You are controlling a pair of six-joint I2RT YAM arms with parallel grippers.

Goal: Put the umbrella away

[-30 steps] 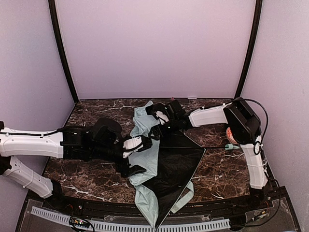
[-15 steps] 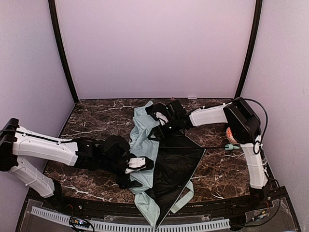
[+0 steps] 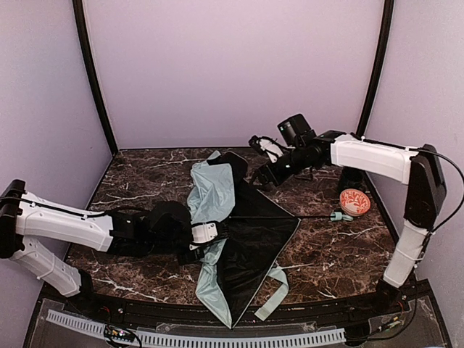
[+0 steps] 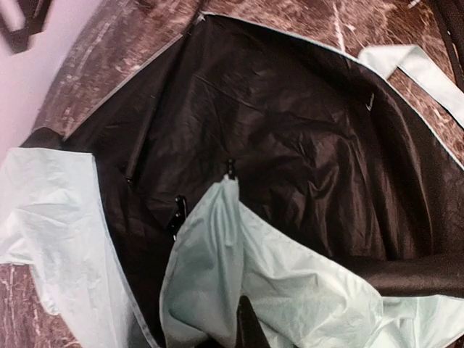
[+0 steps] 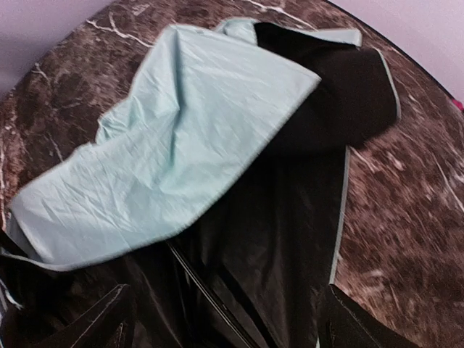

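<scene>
On the marble table [image 3: 138,163], the umbrella [image 3: 250,243] lies spread mid-table, black lining upward. The left gripper [image 3: 208,233] is closed, pinching its mint cloth. The right gripper [image 3: 261,159] hovers open above. Folding well probably means drawing the cloth inward gently.

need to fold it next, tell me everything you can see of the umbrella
The umbrella lies collapsed on the dark marble table, canopy sprawled and crumpled: mint-green fabric folded over on the left, black lining up on the right. A thin black shaft runs right to a small mint handle; a mint strap trails at the near edge. The left claw is shut on the fabric; the right claw hovers open above.
</scene>
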